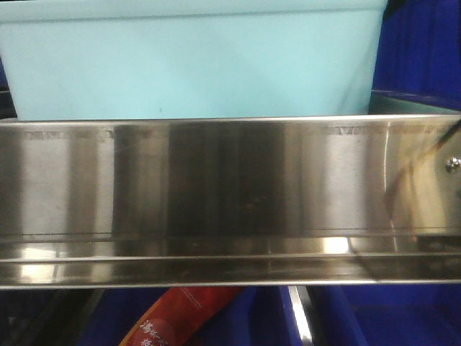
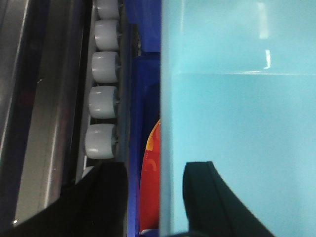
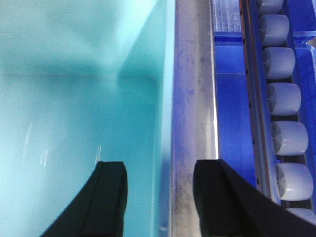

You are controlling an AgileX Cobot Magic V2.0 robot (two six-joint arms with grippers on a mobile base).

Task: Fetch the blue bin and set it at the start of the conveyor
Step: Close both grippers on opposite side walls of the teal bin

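Silver steel makes a wide shiny rail (image 1: 230, 194) across the front. Just behind it sits the blue bin (image 1: 187, 65), pale and smooth, with dark blue crates (image 1: 425, 43) beside it. Grey rollers (image 2: 103, 101) run in a row nearby. The left end effector (image 2: 157, 168) is spread wide, with one finger inside the bin and one outside its wall. The right end effector (image 3: 160, 165) is spread the same way over the other wall. A red packet (image 1: 184, 317) shows below the rail.

Blue bin (image 1: 187, 65) is smooth, slightly glossy plastic; shelf rail (image 1: 230, 187) is shiny brushed steel; rollers (image 2: 101, 101) look like matt grey plastic.
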